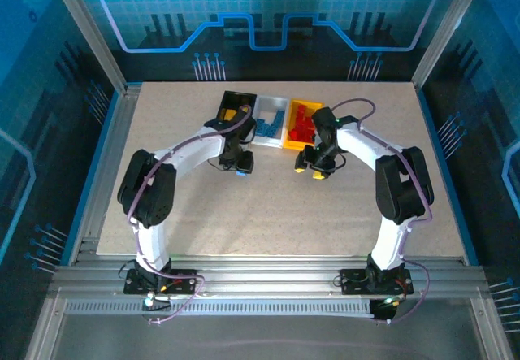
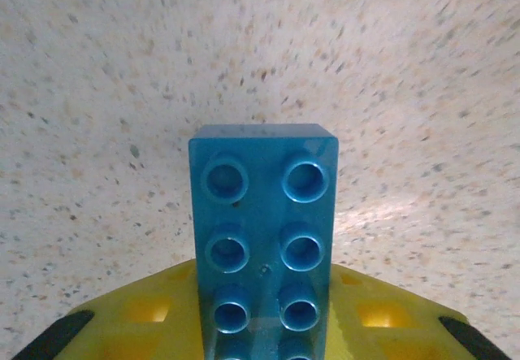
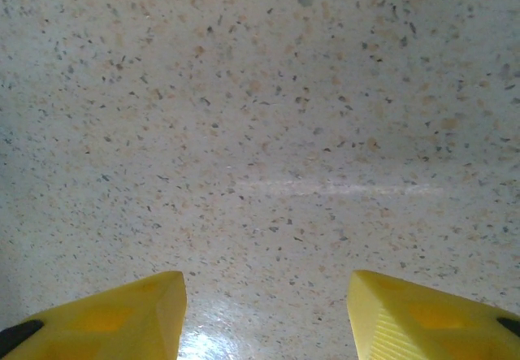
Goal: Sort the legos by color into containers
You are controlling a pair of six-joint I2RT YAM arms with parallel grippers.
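Note:
Three bins stand in a row at the back of the table: a black bin (image 1: pixel 236 104) with yellow bricks, a white bin (image 1: pixel 272 104) with blue bricks (image 1: pixel 270 124), and a yellow bin (image 1: pixel 311 104) with red bricks (image 1: pixel 302 124). My left gripper (image 1: pixel 243 165) is shut on a blue brick (image 2: pixel 264 238), held studs toward the camera above the bare table, just in front of the black and white bins. Over the table in front of the yellow bin, my right gripper (image 1: pixel 311 167) is open, its yellow fingers (image 3: pixel 122 315) spread wide with nothing between them.
The speckled tabletop (image 1: pixel 276 214) stretches free in front of both grippers to the near edge. Metal frame rails (image 1: pixel 89 173) border the table on the left and right.

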